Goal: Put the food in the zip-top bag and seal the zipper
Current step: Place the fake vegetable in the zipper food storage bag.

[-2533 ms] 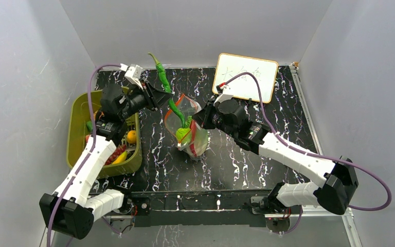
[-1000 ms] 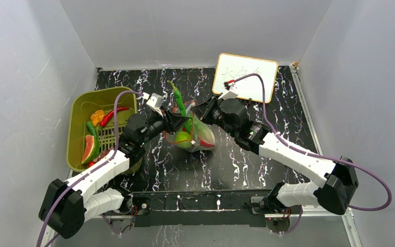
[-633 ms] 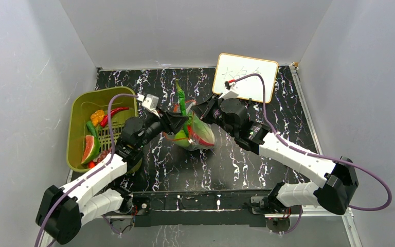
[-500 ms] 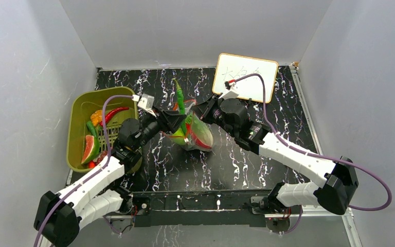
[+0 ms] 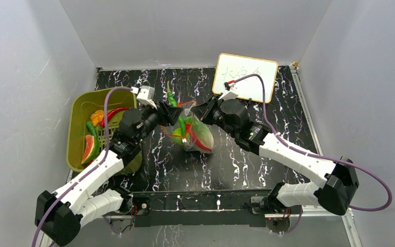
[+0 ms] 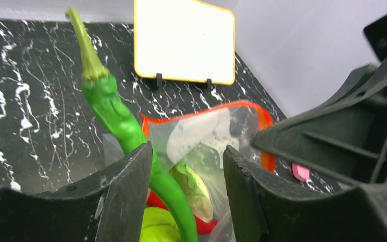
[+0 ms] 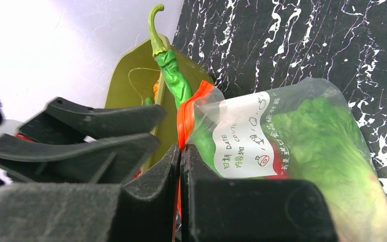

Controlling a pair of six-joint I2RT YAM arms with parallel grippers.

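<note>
The clear zip-top bag [image 5: 195,135] stands mid-table holding pale green cabbage [image 7: 332,141] and a red piece [image 6: 209,224]. A long green chili pepper [image 5: 172,102] stands in the bag's mouth with its stem sticking up and out. My left gripper [image 5: 176,115] is open at the mouth; in the left wrist view the pepper [image 6: 126,121] runs between the fingers, against the left finger [image 6: 126,186]. My right gripper [image 5: 200,114] is shut on the bag's red-orange zipper [image 7: 189,113] and holds the mouth up. The zipper is open [image 6: 201,107].
The olive-green basket [image 5: 77,134] sits at the left with a watermelon slice [image 5: 88,149], a red chili [image 5: 114,110] and other toy food. A framed whiteboard [image 5: 247,77] stands at the back right. Grey walls enclose the table.
My left gripper brought the green pepper down from above into the bag's mouth, then opened and shifted slightly back left. My right gripper kept hold of the zipper.
</note>
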